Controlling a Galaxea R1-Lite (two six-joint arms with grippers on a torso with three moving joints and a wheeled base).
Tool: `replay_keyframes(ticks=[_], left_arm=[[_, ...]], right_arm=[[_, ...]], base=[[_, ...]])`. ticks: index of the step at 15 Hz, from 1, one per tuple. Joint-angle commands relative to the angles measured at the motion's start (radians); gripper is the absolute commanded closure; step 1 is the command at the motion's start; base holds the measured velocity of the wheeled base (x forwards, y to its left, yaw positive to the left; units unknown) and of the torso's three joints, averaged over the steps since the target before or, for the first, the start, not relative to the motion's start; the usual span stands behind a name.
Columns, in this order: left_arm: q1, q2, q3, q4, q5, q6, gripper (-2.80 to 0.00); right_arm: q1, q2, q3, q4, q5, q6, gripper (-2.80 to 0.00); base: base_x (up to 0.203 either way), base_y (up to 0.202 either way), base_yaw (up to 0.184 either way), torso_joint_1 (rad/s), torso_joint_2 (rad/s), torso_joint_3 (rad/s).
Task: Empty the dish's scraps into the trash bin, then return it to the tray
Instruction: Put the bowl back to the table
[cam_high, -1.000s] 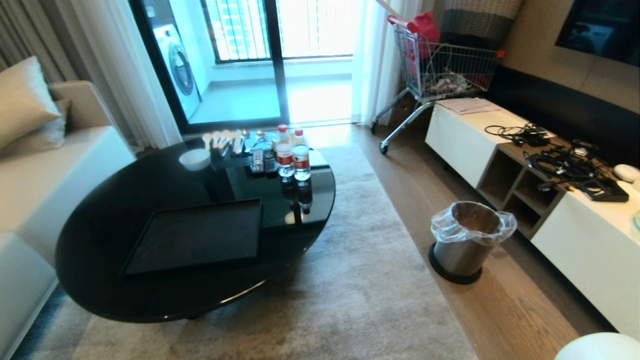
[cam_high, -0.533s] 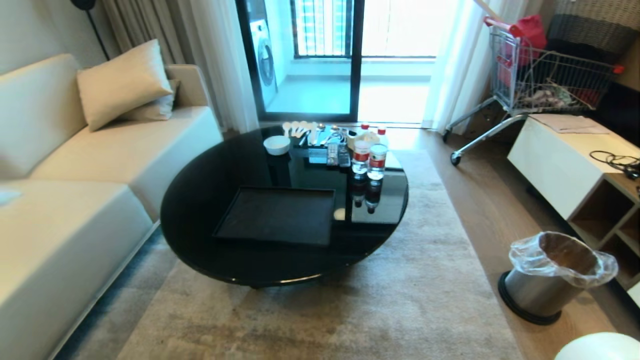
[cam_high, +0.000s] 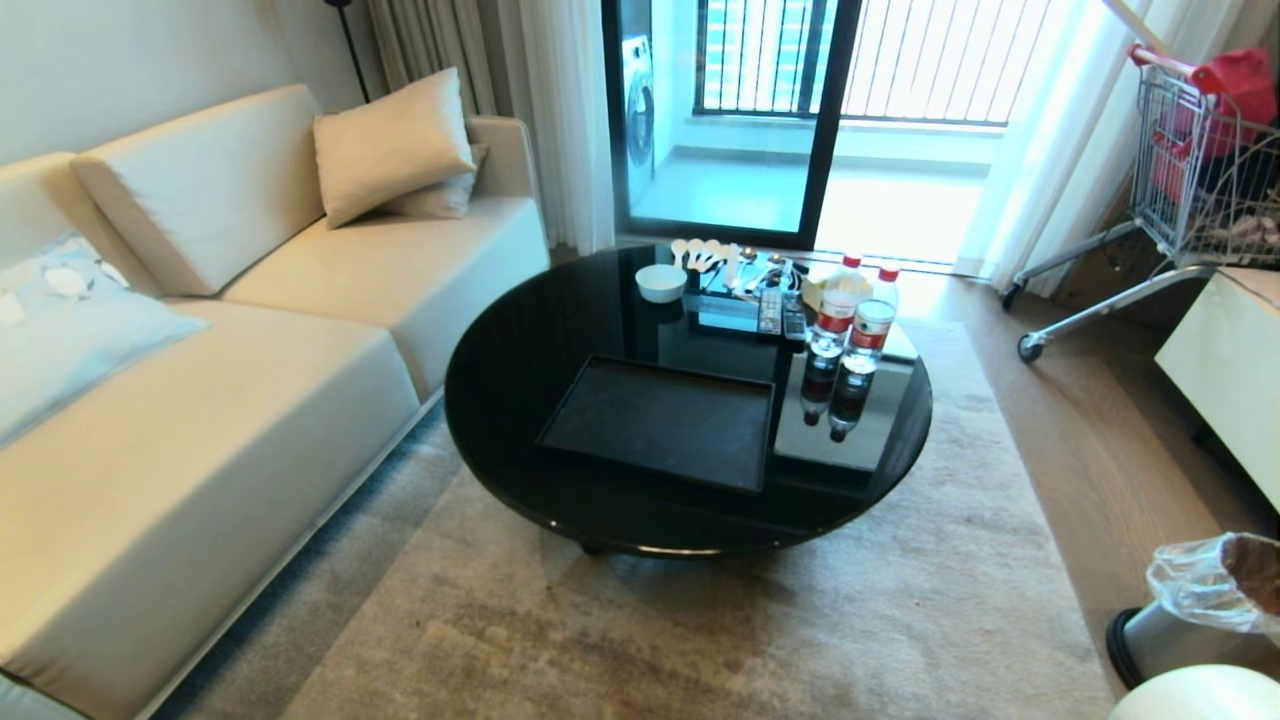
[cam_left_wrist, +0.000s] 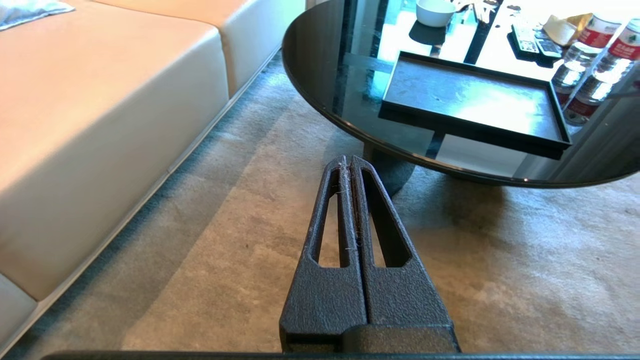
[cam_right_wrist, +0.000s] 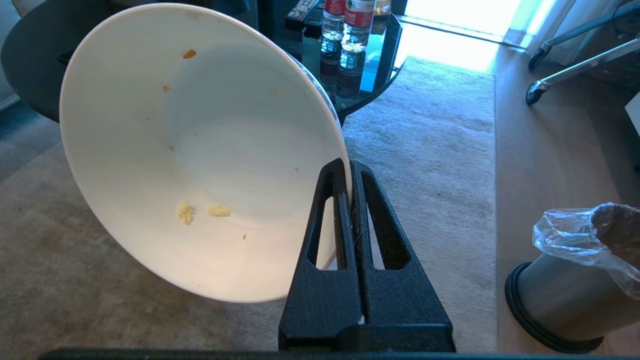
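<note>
Gripping the dish (cam_right_wrist: 200, 150) by its rim, the right gripper (cam_right_wrist: 348, 172) has its fingers pinched together on the thin edge, a hold that could slip and drop the bowl before it reaches the tray (cam_high: 665, 422) at 12 o'clock. The left gripper (cam_left_wrist: 348, 165) hangs shut and empty. Since a second ago the view has swung left, the trash bin (cam_high: 1195, 610) sliding to 4 o'clock.

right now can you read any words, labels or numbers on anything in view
No text can be read.
Red labels on the two water bottles: print too small and blurred.
Remote controls: button marks too small.
Dish, tray, trash bin: no markings visible.
</note>
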Motion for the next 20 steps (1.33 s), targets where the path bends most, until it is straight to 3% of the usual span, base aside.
replay_keyframes(ticks=[1,7,20], left_arm=[[0.0,0.0,0.0,-0.001,0.0,-0.001,0.0],[0.0,0.0,0.0,-0.001,0.0,0.0,0.0],[0.0,0.0,0.0,-0.001,0.0,-0.001,0.0]], right_arm=[[0.0,0.001,0.0,0.0,0.001,-0.001,0.0],[0.0,0.001,0.0,0.0,0.001,-0.002,0.0],[0.001,0.001,0.0,0.0,0.001,-0.001,0.0]], base=[[0.0,0.0,0.0,0.0,0.0,0.0],[0.0,0.0,0.0,0.0,0.0,0.0],[0.183,0.0,-0.001,0.003,0.0,0.001]])
